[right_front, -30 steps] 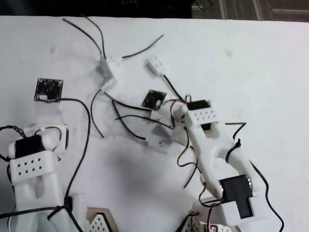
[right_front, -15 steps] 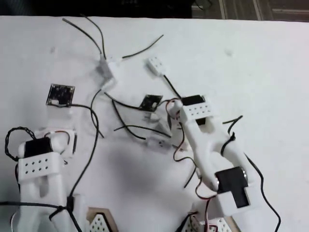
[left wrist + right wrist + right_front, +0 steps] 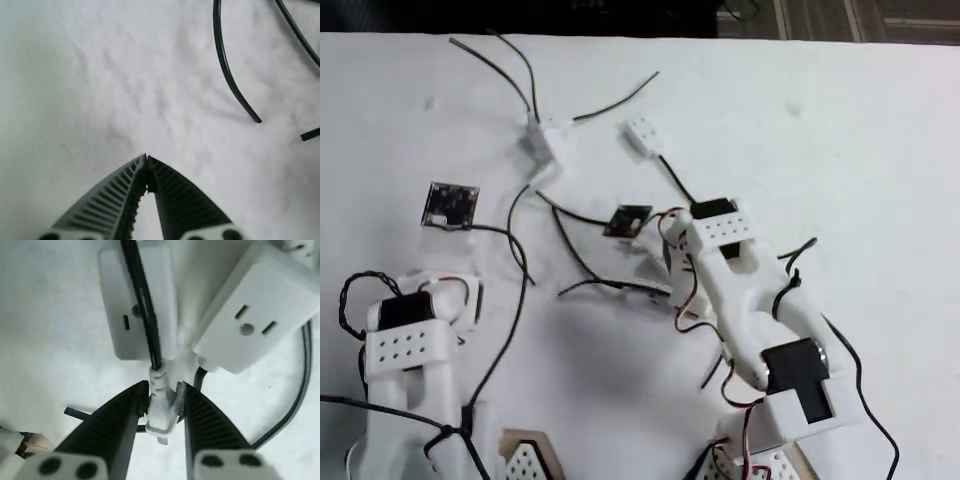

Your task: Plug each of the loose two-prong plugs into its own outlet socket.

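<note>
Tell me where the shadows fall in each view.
High view: a soft grey shadow spreads over the table beside the right arm. Left wrist view: the table darkens away from the black cable, which throws a faint shadow. Right wrist view: shade pools between the flat outlet and the raised outlet.

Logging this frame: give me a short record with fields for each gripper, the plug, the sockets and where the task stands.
left gripper: shut, holding nothing, over the bare table; loose black cord end nearby
right gripper: shut on white plug
plug cord: black cord runs from the plug across the first socket
sockets: first socket and second socket side by side beyond the right gripper; no plug in either
status: held plug not yet inserted
</note>
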Tool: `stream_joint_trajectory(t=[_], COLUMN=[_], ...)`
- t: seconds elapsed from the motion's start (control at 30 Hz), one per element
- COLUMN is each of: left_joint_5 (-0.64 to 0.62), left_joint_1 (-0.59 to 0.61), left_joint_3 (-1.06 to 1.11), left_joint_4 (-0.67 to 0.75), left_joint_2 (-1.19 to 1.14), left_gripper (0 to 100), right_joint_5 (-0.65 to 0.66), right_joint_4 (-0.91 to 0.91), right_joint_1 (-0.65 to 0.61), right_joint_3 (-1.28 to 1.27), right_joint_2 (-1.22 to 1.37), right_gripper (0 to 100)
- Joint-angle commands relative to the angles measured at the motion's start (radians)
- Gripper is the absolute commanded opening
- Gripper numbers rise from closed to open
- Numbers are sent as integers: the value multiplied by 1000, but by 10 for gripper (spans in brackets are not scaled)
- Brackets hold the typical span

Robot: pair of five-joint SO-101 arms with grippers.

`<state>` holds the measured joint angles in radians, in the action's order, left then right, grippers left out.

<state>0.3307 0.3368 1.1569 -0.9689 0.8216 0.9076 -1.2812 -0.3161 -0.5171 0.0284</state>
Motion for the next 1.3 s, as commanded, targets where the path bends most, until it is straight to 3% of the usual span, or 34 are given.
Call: stream_joint_trajectory(t=[0.0,0.9,1.13,1.27], left_joint_5=[12,12,14,61], left_joint_1=[-12,-12,-12,-12], left_joint_3=[-5,-3,11,18], left_joint_4=[14,8,14,14], left_joint_2=[24,18,22,24], left_gripper=[24,24,24,24], right_joint_5=[-3,-2,-2,-2], right_joint_4=[-13,-13,-27,-27], right_joint_1=[-12,-1,7,12], right_joint_3=[34,-15,-14,-14], right_joint_2=[-5,-4,-4,-4], right_gripper=[59,64,104,87])
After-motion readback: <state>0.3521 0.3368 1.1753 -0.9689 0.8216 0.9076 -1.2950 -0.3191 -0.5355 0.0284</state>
